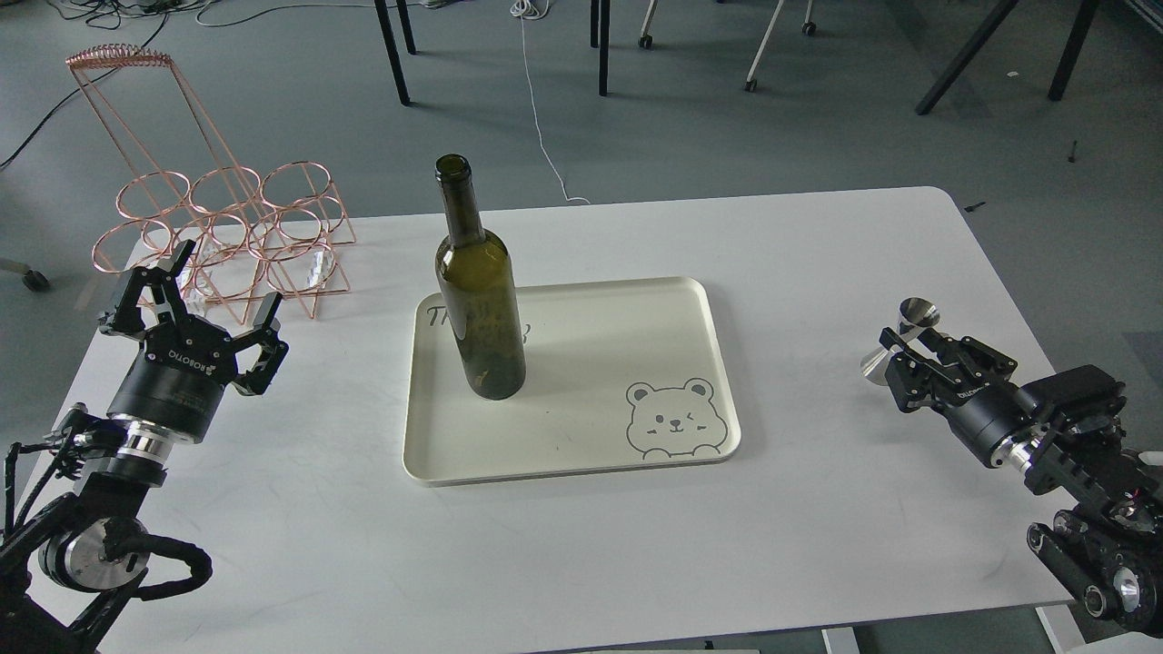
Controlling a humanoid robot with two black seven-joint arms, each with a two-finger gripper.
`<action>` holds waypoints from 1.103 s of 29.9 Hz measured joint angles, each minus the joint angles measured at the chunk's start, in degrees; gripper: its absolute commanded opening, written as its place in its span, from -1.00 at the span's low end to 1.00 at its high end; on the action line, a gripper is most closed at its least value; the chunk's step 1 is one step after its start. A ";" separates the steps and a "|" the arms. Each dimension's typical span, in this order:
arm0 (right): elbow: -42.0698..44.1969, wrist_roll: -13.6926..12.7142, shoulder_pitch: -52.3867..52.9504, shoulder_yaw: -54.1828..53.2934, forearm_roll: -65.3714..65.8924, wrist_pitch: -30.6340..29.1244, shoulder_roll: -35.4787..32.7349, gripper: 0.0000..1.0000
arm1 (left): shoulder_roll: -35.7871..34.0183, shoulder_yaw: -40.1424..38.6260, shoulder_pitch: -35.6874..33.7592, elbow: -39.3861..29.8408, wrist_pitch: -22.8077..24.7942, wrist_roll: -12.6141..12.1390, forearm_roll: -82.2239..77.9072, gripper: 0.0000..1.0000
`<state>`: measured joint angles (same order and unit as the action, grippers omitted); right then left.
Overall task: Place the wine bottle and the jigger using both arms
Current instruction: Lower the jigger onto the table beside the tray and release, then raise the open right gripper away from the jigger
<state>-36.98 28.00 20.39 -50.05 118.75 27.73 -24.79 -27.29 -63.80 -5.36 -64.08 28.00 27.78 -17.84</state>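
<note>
Item one: the wine bottle [480, 300], dark olive glass, no label, standing upright on the left half of the cream tray [581, 454], its base partly covering some handwriting on the tray floor; a bear face drawing [675, 420] sits in the tray's near right corner. Item two: the jigger [904, 338], shiny steel and hourglass-shaped, upright, at the right side of the white table [545, 563], well apart from the tray. My right pincer [901, 352] reaches in from the right edge and its fingers are closed around the jigger's narrow waist, one cone showing above them and the other below to the left; I cannot tell whether the lower cone touches the table. Item three: my left pincer [211, 318], at the left side of the table, fingers spread wide with nothing between them, pointing up and away from me, well to the left of the bottle and clear of the tray. Item four: a copper wire bottle rack [227, 227] at the far left corner of the table, just beyond the left pincer, its rings unfilled. Background: grey floor with chair and table legs and a white cable [541, 118] trailing toward the table.
</note>
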 measured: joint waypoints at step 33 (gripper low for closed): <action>-44.64 -0.01 -9.07 14.43 -47.39 -5.72 -28.78 0.95 | -0.68 -0.10 0.18 -0.84 0.00 0.00 0.00 0.98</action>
<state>-81.62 27.98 11.32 -35.62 71.36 22.01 -53.58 -27.97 -63.90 -5.19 -64.92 28.00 27.78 -17.84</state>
